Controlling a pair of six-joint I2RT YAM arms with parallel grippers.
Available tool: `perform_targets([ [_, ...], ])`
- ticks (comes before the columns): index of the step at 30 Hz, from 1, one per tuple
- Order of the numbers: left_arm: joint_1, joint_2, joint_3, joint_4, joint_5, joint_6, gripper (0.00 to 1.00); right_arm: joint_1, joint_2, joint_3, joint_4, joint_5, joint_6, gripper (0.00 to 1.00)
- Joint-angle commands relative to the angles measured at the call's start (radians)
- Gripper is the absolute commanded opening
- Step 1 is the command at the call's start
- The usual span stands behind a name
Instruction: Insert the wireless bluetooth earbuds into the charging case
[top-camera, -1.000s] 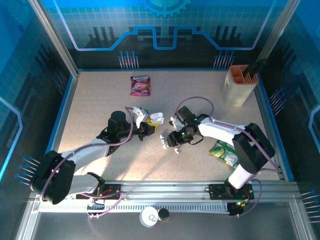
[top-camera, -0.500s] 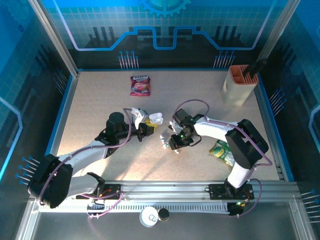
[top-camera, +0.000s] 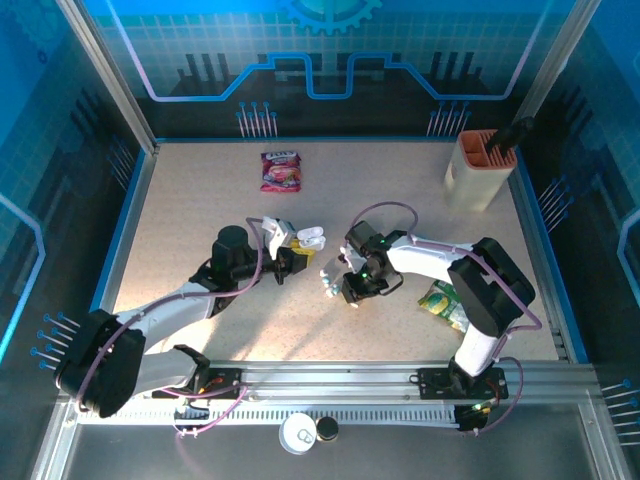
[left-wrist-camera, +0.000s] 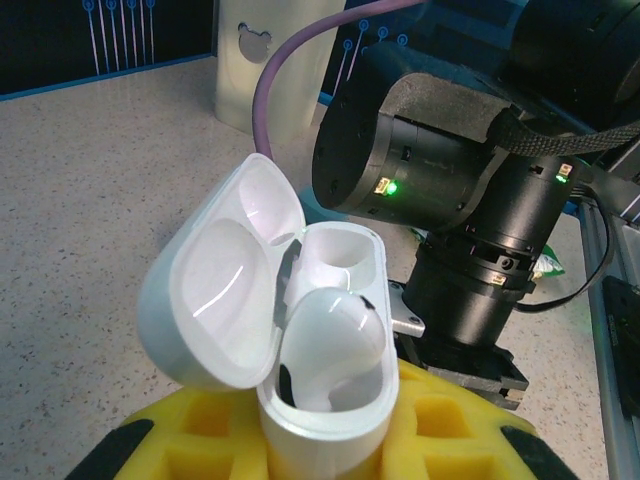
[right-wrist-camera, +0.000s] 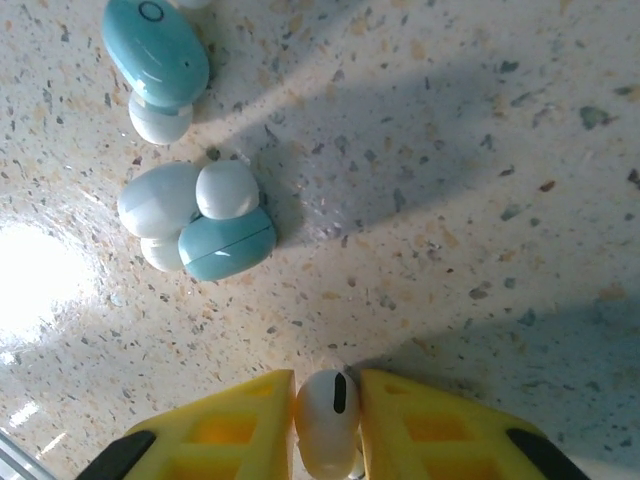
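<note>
The left pincer grips a glossy case, right pincer a smooth white earbud.

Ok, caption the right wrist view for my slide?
Right arm's yellow fingers pinch a white earbud; more blue and white earbuds lie loose on the speckled table beyond.

charging case: lid open, one bay filled | earbuds: white/pale-blue, clustered

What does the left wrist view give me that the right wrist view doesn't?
Left wrist: the open charging case held by the left gripper, a seated earbud in one slot, the other slot empty, the right arm behind. Right wrist: the right gripper pinching a white earbud, loose earbuds lying beyond. Both: speckled tabletop.
</note>
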Motion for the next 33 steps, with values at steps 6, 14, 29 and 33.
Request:
perform_targets([
  [6, -0.003, -0.012, -0.020, 0.072, -0.021, 0.002, 0.10, 0.002, -0.132, -0.050, 0.109, 0.022, 0.032, 0.22],
  [14, -0.006, 0.033, -0.047, 0.251, -0.054, -0.061, 0.10, -0.033, -0.419, -0.186, 0.547, -0.002, 0.087, 0.21],
  [29, -0.012, 0.040, -0.054, 0.310, -0.061, -0.069, 0.10, -0.036, -0.461, -0.106, 0.966, -0.141, 0.091, 0.20],
  [33, -0.014, 0.036, -0.056, 0.308, -0.061, -0.072, 0.09, -0.037, -0.401, -0.061, 1.031, -0.180, 0.129, 0.20],
])
